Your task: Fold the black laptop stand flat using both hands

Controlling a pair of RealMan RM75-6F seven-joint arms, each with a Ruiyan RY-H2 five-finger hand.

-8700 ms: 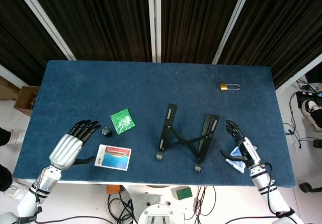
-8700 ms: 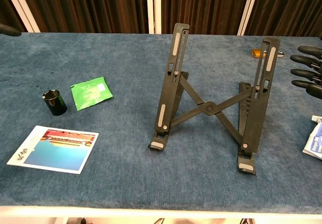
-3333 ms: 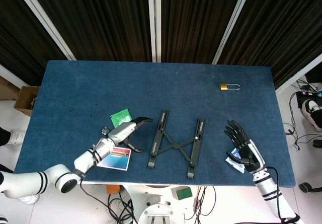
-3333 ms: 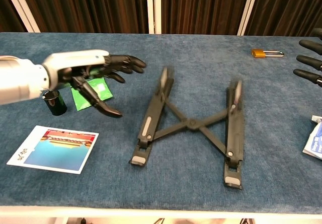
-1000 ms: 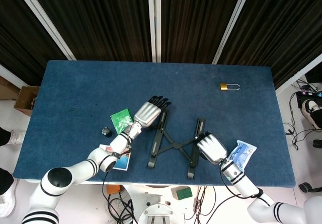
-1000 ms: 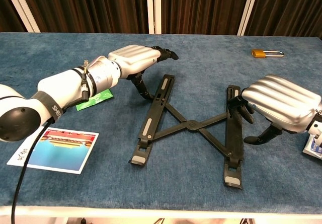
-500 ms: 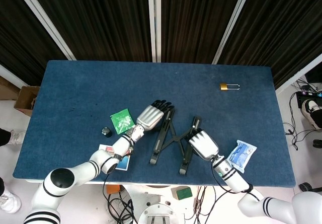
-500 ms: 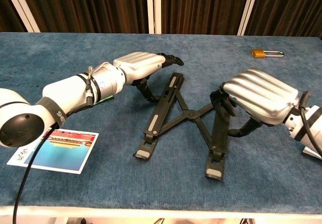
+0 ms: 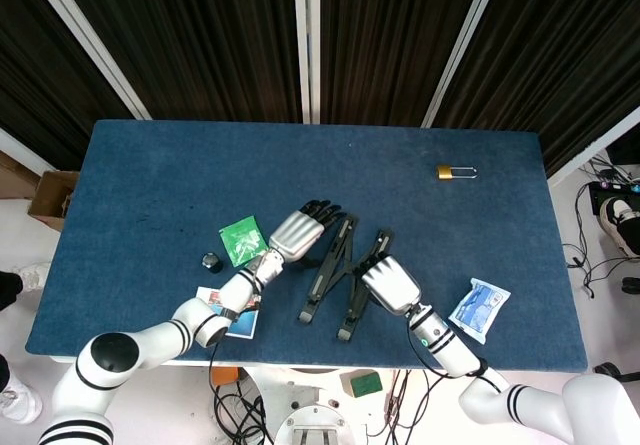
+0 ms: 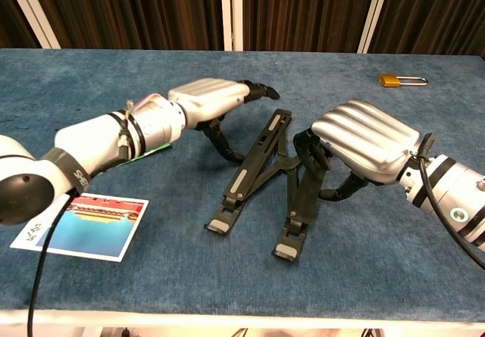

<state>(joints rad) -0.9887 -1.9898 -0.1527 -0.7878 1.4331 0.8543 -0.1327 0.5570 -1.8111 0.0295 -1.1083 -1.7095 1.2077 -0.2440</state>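
The black laptop stand (image 9: 335,277) (image 10: 261,166) lies low on the blue table, its two rails drawn close together into a narrow X. My left hand (image 9: 297,229) (image 10: 211,97) is at the outer side of the left rail's far end, fingers stretched out and thumb pointing down beside the rail, holding nothing. My right hand (image 9: 389,283) (image 10: 362,143) cups the far end of the right rail. Its fingers curl over the rail and its thumb sits on the outer side. The far tip of that rail is hidden under the fingers.
A green packet (image 9: 242,240) and a small black cap (image 9: 211,261) lie left of my left hand. A picture card (image 10: 79,224) sits near the front edge under my left forearm. A blue packet (image 9: 480,310) lies at the right, and a brass padlock (image 9: 455,172) (image 10: 397,80) at the far right.
My right hand has pushed the right rail leftward, so the stand's rails stand much closer than half a second ago. My left hand has stayed at the left rail.
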